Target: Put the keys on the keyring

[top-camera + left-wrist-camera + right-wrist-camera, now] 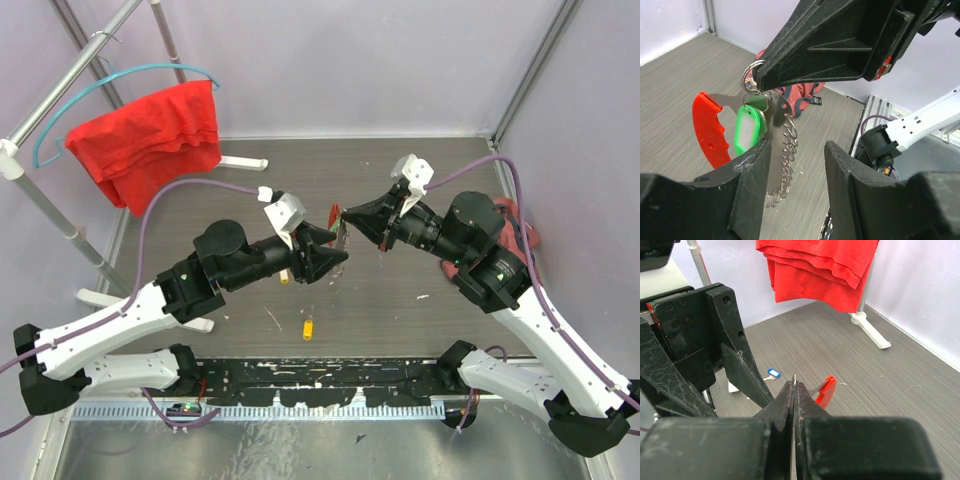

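Note:
The keyring hangs in the air between both arms: a red bar (707, 131) joined to a silver wavy loop (782, 165). My right gripper (757, 82) is shut on the keyring's thin metal edge (794, 381), and the red bar (826, 390) sticks out to the left. A green-tagged key (747, 129) hangs by a small split ring (752, 70) just under that grip. My left gripper (795, 175) is open. The wavy loop lies beside its left finger (752, 185), between the jaws but not gripped. A yellow key (308, 328) and a blue key (772, 373) lie on the table.
A red cloth (150, 140) hangs on a hanger at the back left, by a slanted rack pole (60, 215). A pink-red pouch (515, 225) lies behind the right arm. Another small yellow piece (284, 280) sits under the left wrist. A black rail (330, 375) runs along the near edge.

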